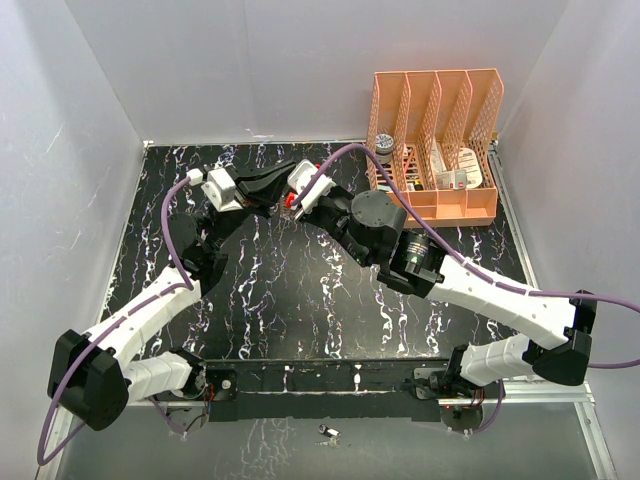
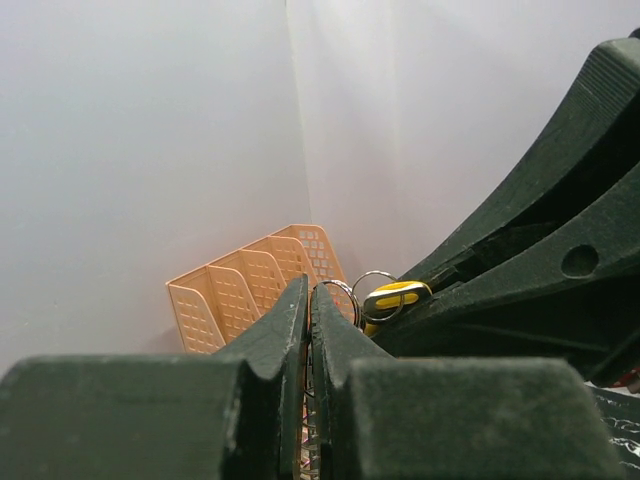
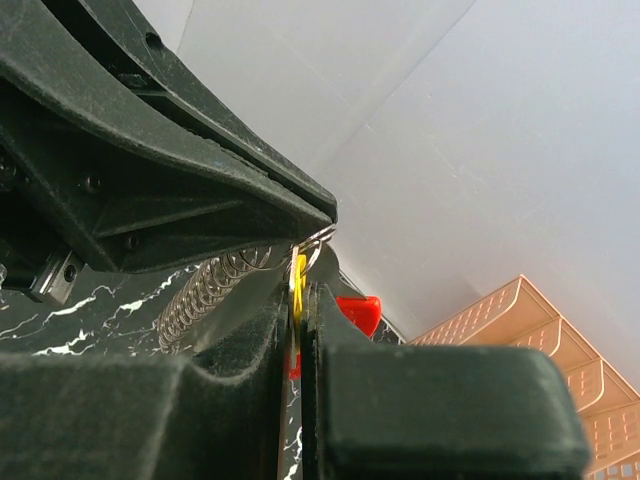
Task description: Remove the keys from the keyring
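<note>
My two grippers meet above the back middle of the table. The left gripper (image 1: 277, 188) (image 2: 308, 286) is shut on the keyring (image 2: 341, 291), a thin metal loop that sticks up from between its fingertips. A coiled wire part (image 3: 205, 288) of the keyring runs under the left fingers (image 3: 200, 170). The right gripper (image 1: 297, 199) (image 3: 300, 290) is shut on the yellow key (image 3: 298, 272) (image 2: 396, 295), held edge-on between its pads. The red key (image 3: 359, 311) (image 1: 290, 201) hangs just behind the right fingers, free of both grippers.
An orange slotted desk organiser (image 1: 436, 140) (image 2: 250, 282) (image 3: 545, 330) with small items stands at the back right of the black marbled table (image 1: 300, 300). White walls close in the left, back and right sides. A small metal item (image 1: 327, 432) lies on the front ledge.
</note>
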Available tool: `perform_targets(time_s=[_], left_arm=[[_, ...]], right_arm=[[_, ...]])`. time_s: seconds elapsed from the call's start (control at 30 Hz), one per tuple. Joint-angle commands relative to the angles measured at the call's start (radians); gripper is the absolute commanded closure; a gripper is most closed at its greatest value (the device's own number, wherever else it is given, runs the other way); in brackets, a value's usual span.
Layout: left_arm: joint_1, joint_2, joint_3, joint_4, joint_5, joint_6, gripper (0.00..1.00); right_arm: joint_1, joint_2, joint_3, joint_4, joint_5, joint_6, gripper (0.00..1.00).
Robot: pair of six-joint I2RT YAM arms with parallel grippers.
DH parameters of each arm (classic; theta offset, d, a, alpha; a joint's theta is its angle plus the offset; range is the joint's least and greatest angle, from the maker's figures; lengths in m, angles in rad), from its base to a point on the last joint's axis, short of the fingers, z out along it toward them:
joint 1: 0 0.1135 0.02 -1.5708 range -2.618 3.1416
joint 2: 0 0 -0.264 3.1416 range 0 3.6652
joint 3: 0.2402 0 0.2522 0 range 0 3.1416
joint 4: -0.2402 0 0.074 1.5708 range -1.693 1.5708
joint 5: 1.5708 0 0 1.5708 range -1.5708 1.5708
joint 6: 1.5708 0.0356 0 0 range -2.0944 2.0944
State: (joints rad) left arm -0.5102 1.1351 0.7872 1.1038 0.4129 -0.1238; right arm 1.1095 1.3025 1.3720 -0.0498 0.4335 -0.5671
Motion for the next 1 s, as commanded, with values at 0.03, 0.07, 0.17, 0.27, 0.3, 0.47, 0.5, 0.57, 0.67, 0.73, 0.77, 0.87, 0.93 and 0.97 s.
perform_targets(time_s=[0.03, 0.07, 0.17, 0.27, 0.3, 0.47, 0.5, 0.57, 0.67, 0.73, 0.77, 0.87, 0.93, 0.97], left_arm=[[0.012, -0.005, 0.014, 0.034, -0.153, 0.002, 1.0], [0.012, -0.003, 0.016, 0.04, -0.159, -0.002, 1.0], [0.012, 0.003, 0.02, 0.057, -0.164, -0.021, 1.0], [0.012, 0.005, 0.025, 0.072, -0.169, -0.04, 1.0], [0.012, 0.004, 0.026, 0.075, -0.172, -0.044, 1.0], [0.012, 0.004, 0.035, 0.062, -0.179, -0.049, 1.0], [0.012, 0.005, 0.034, 0.063, -0.184, -0.051, 1.0], [0.012, 0.007, 0.03, 0.064, -0.197, -0.053, 1.0], [0.012, 0.008, 0.032, 0.061, -0.214, -0.056, 1.0], [0.012, 0.01, 0.036, 0.057, -0.22, -0.059, 1.0], [0.012, 0.009, 0.039, 0.055, -0.221, -0.06, 1.0], [0.012, 0.008, 0.046, 0.045, -0.228, -0.066, 1.0], [0.012, 0.008, 0.051, 0.039, -0.231, -0.068, 1.0], [0.012, 0.008, 0.052, 0.039, -0.232, -0.07, 1.0]], right_arm=[[0.023, -0.011, 0.013, 0.038, -0.123, 0.037, 1.0], [0.023, -0.011, 0.012, 0.038, -0.127, 0.04, 1.0], [0.023, -0.009, 0.008, 0.038, -0.136, 0.047, 1.0], [0.023, 0.001, 0.005, 0.032, -0.149, 0.054, 1.0], [0.023, 0.005, 0.004, 0.029, -0.151, 0.058, 1.0], [0.023, 0.019, 0.005, 0.028, -0.181, 0.072, 1.0], [0.023, 0.021, 0.007, 0.028, -0.188, 0.075, 1.0], [0.023, 0.025, 0.007, 0.028, -0.203, 0.087, 1.0], [0.024, 0.033, 0.008, 0.016, -0.226, 0.102, 1.0], [0.024, 0.038, 0.008, 0.008, -0.239, 0.111, 1.0], [0.024, 0.041, 0.009, 0.003, -0.247, 0.116, 1.0], [0.024, 0.049, 0.011, -0.016, -0.272, 0.132, 1.0], [0.024, 0.053, 0.01, -0.029, -0.29, 0.144, 1.0], [0.024, 0.053, 0.008, -0.032, -0.296, 0.15, 1.0]])
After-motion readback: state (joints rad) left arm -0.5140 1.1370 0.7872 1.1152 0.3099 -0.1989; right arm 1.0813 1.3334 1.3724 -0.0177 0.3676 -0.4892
